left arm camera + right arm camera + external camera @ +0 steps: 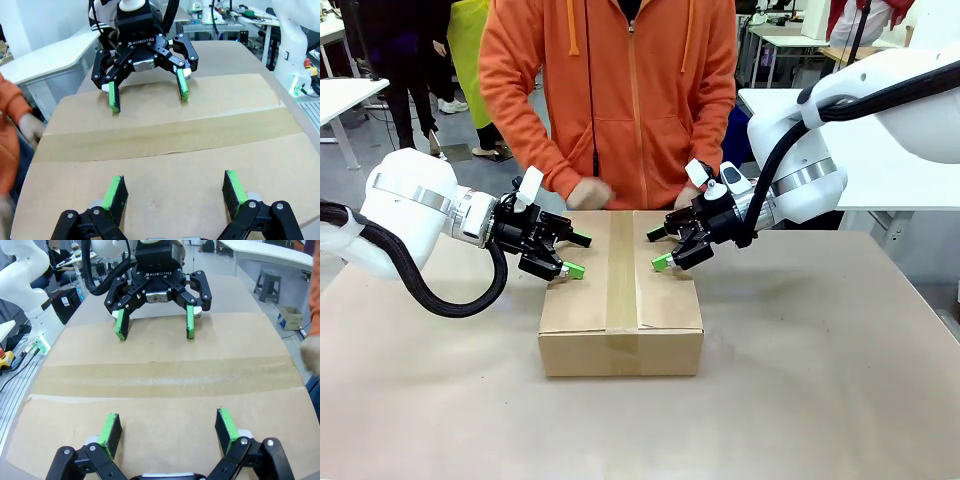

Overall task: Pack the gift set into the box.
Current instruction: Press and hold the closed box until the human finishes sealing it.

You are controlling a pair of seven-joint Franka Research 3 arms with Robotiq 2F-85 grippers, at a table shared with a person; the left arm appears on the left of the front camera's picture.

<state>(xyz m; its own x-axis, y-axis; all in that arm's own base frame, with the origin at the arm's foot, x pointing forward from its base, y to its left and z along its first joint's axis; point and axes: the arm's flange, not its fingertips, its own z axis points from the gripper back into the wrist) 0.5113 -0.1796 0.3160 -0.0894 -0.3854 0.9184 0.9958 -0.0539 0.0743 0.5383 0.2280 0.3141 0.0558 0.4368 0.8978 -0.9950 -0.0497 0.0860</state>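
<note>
The box (620, 300) is a brown carton in the middle of the table. Its top flaps are closed, with a strip of brown tape (621, 275) along the seam. The gift set is out of view. My left gripper (578, 255) hovers open over the box's left top edge, and my right gripper (658, 250) hovers open over the right top edge. They face each other across the tape. The left wrist view has my own left gripper (174, 189) over the box lid (165, 135) and the right gripper (149, 97) opposite. The right wrist view mirrors this: right gripper (170, 427), box lid (160, 390), left gripper (155, 330).
A person in an orange hoodie (620, 90) stands at the far side, one hand (588, 193) at the box's far edge. The table (800, 400) top is smooth and beige. White tables and a stool stand farther off.
</note>
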